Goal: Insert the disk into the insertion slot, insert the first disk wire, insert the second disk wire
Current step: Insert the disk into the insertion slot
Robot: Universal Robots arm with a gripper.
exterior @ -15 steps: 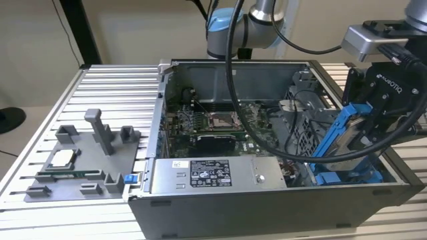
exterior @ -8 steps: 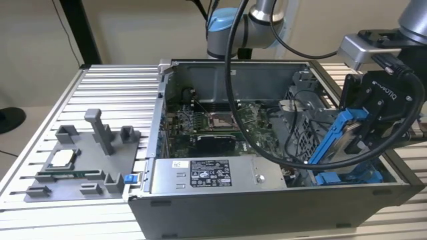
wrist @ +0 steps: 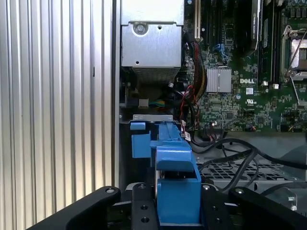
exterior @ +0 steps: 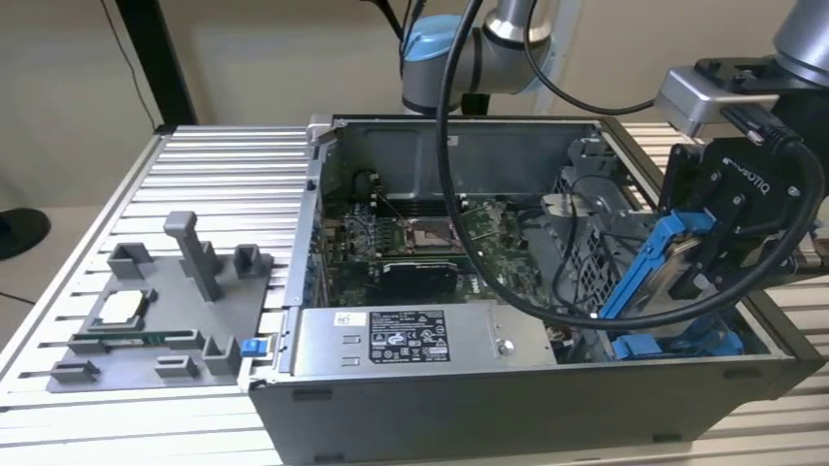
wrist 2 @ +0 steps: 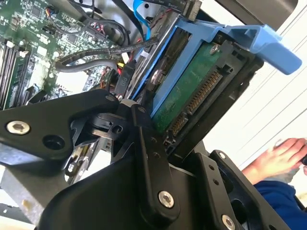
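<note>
Slatted table (exterior: 220, 165); disk (wrist 2: 192, 91) clamped between jaws, tilted.

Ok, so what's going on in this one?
The robot arm's black gripper is clamped on the flat silver-grey, blue-framed disk and holds it tilted over the open grey metal computer case. The disk's lower end is close to the grey perforated, blue-railed insertion slot, but it is not yet seated there. In the second wrist view a person's hand is off to the side, away from the disk.
</note>
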